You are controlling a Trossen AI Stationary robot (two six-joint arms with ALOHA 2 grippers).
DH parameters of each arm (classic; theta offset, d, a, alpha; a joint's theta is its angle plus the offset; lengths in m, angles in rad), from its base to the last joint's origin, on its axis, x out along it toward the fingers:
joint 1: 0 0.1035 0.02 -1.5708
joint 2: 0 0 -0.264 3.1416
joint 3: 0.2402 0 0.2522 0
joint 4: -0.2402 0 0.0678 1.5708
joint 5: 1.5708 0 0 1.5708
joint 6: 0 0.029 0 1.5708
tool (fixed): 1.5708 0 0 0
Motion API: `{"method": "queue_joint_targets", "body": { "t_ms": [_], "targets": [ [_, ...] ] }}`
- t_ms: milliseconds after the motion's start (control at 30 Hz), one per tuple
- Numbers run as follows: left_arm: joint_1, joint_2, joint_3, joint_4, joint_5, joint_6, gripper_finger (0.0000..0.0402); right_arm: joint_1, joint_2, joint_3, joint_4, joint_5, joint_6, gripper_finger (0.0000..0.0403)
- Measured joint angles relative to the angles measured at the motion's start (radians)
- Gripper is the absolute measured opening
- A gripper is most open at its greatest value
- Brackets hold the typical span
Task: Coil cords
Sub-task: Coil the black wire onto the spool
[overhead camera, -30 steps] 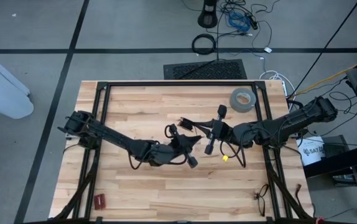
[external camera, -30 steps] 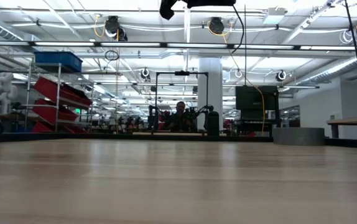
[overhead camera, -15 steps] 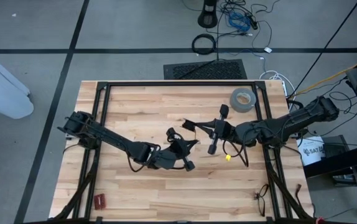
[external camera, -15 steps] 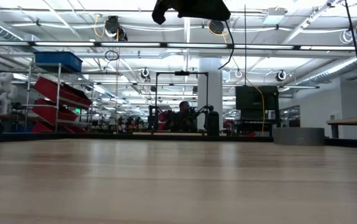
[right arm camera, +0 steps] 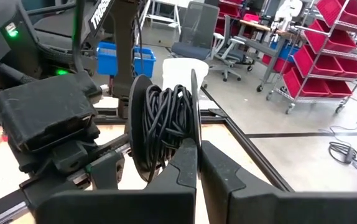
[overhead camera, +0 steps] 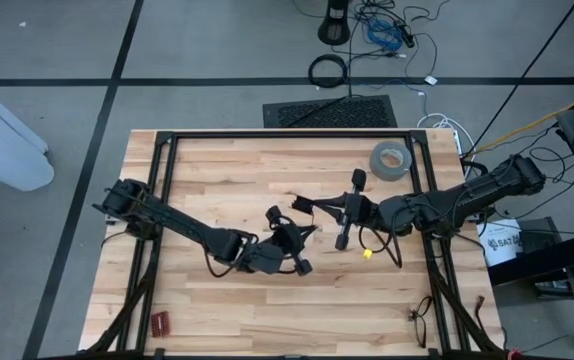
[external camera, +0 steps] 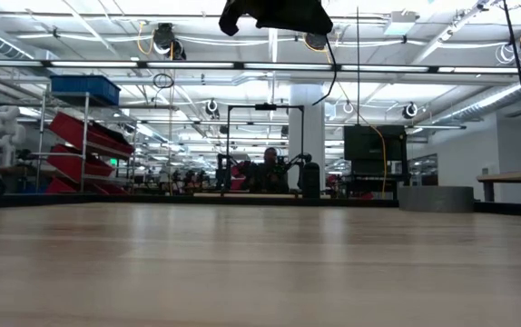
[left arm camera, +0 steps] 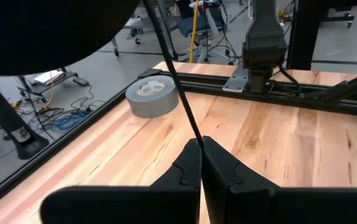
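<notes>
The thin black cord (left arm camera: pixel 177 84) runs taut from my left gripper (left arm camera: pixel 201 142) up toward a dark blurred shape. Most of it is wound on a black spool (right arm camera: pixel 163 121), which my right gripper (right arm camera: pixel 198 146) holds. In the high view both grippers meet above the table's middle: the left (overhead camera: pixel 305 230) comes from the near left, the right (overhead camera: pixel 319 208) from the right, with the spool (overhead camera: pixel 302 204) between them. Both are shut. Small green lights show in the right wrist view. The low view shows a dark gripper part (external camera: pixel 274 11) high above the table. My left gripper pinches the cord's free run (left arm camera: pixel 197 138) between its two fingertips. The fingers point toward the far right. The cord leaves the tips in a straight, taut line and is clear of the table. My right gripper pinches the rim of one spool flange (right arm camera: pixel 194 134) between its two fingers, coming from the table's right. The spool stands on edge, lifted clear of the table, with the coil beside the fingers.
A grey tape roll (overhead camera: pixel 390 160) lies at the far right of the table and shows in the left wrist view (left arm camera: pixel 153 99). A small red thing (overhead camera: pixel 159 322) lies near the near left corner, spectacles (overhead camera: pixel 422 320) near the near right. A black frame (overhead camera: pixel 287 134) rims the table.
My left gripper has drawn back a little toward the table's near left, still shut on the cord. In the low view the dark gripper part has come lower and shifted left. My right gripper with the spool has stayed almost in place.
</notes>
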Motion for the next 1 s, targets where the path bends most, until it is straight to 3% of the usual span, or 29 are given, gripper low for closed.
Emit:
{"method": "queue_joint_targets", "body": {
  "t_ms": [133, 433, 767, 900, 1000],
  "targets": [
    [-0.013, 0.000, 0.000, -0.001, -0.012, 0.000, 0.0023, 0.000, 0.000, 0.000, 0.001, -0.013, 0.008, 0.0000],
    [-0.034, 0.002, -0.002, -0.015, -0.038, -0.017, 0.0128, 0.000, -0.018, 0.001, 0.009, -0.021, 0.014, 0.0000],
    [-0.158, -0.054, -0.002, -0.138, -0.055, -0.078, 0.0137, 0.013, -0.049, 0.001, -0.025, -0.029, 0.014, 0.0000],
    [-0.209, -0.094, -0.002, -0.137, -0.212, -0.026, 0.0137, 0.013, -0.060, 0.001, -0.037, -0.096, 0.024, 0.0000],
    [-0.234, -0.133, -0.002, -0.127, -0.345, 0.105, 0.0137, 0.013, -0.063, 0.001, -0.042, -0.148, 0.018, 0.0000]
  ]
}}
